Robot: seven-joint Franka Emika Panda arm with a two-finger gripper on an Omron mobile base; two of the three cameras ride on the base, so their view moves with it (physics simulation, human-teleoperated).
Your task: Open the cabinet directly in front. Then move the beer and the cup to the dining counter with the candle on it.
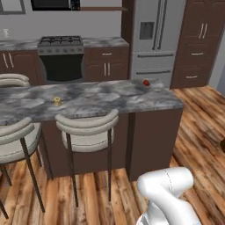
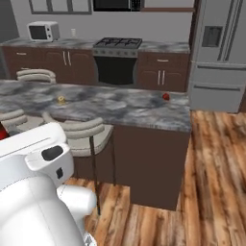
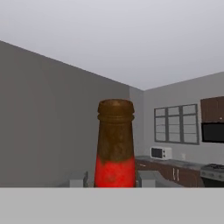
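The beer (image 3: 114, 144), a brown bottle with a red label, rises upright in the middle of the hand view with my gripper (image 3: 112, 183) shut on it. Its grey fingertips (image 3: 81, 181) show low on either side of the bottle. The dining counter (image 1: 110, 101) (image 2: 125, 108), a long grey marbled top on a dark base, lies ahead of the base. The tiny pale yellow candle (image 1: 57, 100) (image 2: 61, 100) sits on its left part. My white arm fills the lower corners of both base views. The cup and the cabinet are out of view.
Cream round-backed stools (image 1: 87, 129) (image 2: 81, 132) stand along the counter's near side. A small red round thing (image 1: 146, 82) (image 2: 166, 96) rests near its far right corner. Behind are a stove (image 1: 61, 52), a steel fridge (image 1: 154, 39) and a microwave (image 2: 43, 31). Wooden floor lies open on the right.
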